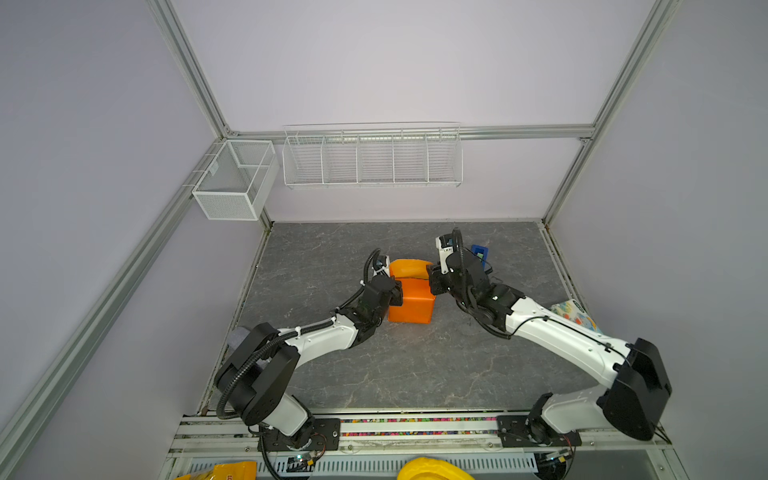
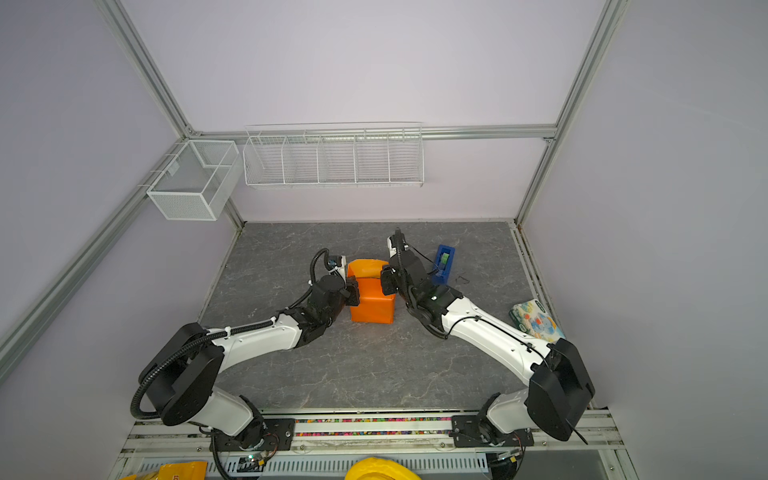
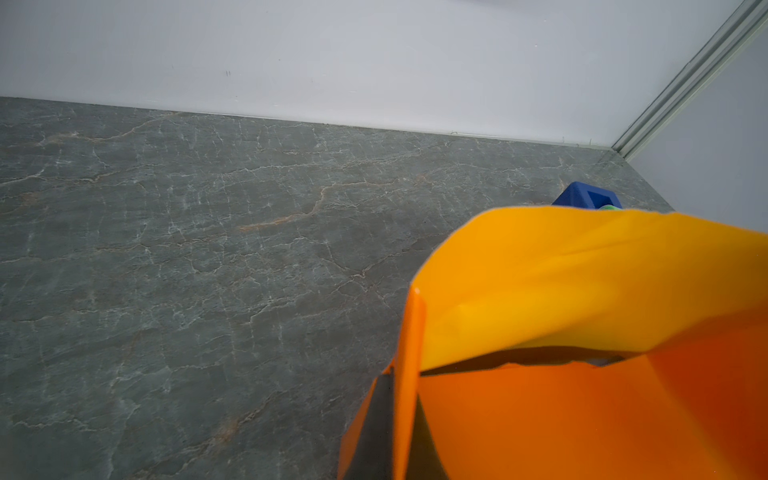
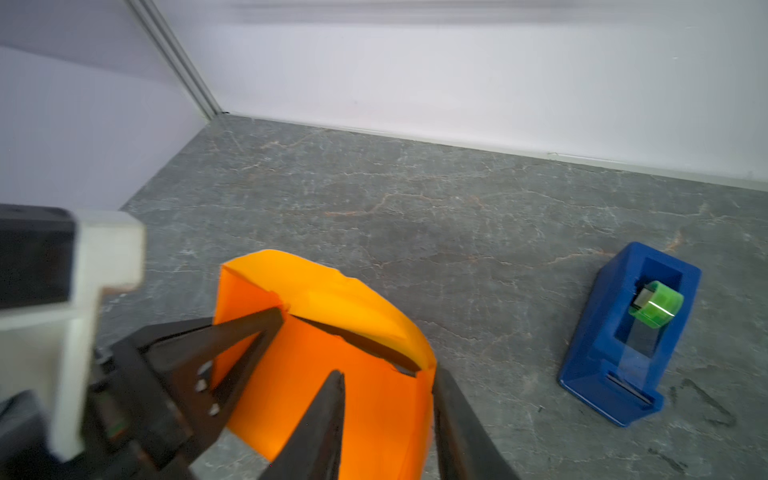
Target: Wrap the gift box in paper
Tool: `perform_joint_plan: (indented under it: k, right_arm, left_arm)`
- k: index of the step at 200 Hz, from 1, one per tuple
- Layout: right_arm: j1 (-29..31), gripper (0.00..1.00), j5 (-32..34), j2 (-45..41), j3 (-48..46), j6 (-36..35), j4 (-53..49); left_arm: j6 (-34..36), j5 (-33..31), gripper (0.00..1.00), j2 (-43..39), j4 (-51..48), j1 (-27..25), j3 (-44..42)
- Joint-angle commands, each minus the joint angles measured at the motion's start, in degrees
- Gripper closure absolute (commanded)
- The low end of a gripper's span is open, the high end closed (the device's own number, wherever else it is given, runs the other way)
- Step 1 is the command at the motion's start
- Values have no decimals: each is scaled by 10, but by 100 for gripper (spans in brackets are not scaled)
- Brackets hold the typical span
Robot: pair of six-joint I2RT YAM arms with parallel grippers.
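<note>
Bench: the grey, marble-veined tabletop carried everything. On the back wall hung a long white wire rack with dividers. To its left was a white mesh basket.

The paper — a plain orange-yellow sheet — stood folded up into a blocky shape near the table's middle, between my two wrists in both top views. Its near faces lay flat, creased at the corners. At the far end a loose flap of it arched over the top, with a dark slit under it. The gift box was covered by the sheet, and I could not make out any of its surface for certain.

A white packet printed in bright colours lay flat by the table's right edge, well apart from the paper. A bright-blue plastic tape dispenser stood behind my right arm, near the paper but not touching it.

My left gripper was clenched, its fingers meeting in one point against the paper's top edge on my left side. Whether a ply was pinched between them I could not tell. My right gripper was released — fingers spread, one lying on the paper's right face, the other just beside its corner edge.

Smallest item: the green roll sat in the dispenser's well.
</note>
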Motion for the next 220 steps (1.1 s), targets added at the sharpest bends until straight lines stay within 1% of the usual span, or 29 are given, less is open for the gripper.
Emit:
perform_joint_plan:
  k: [1,14,28,55,103,140,163,196,220]
  right_arm:
    - [15,66,-58,16,5,18,-37]
    - [23,70,-73,33,3,30,-27]
    - [28,71,-88,54,4,40,-16]
    - [33,76,-91,92,-3,54,15]
    - [28,82,-47,145,-19,72,46]
    - [18,84,-38,181,-27,88,59]
    - [17,86,-35,189,-32,92,59]
    - [16,86,-12,190,-33,92,51]
    - [15,87,-12,189,-33,90,48]
  left_arm:
    - [-14,0,99,13,-18,-4,-9]
    - [-16,0,99,15,-19,-4,-7]
    - [-17,3,99,16,-19,-4,-7]
    - [-19,4,99,17,-19,-4,-7]
    - [-20,3,99,17,-22,-4,-5]
    - [-21,7,99,13,-20,-4,-9]
    - [-20,6,98,7,-19,-4,-12]
    - [-22,10,98,6,-14,-4,-14]
    - [-24,8,98,7,-19,-4,-8]
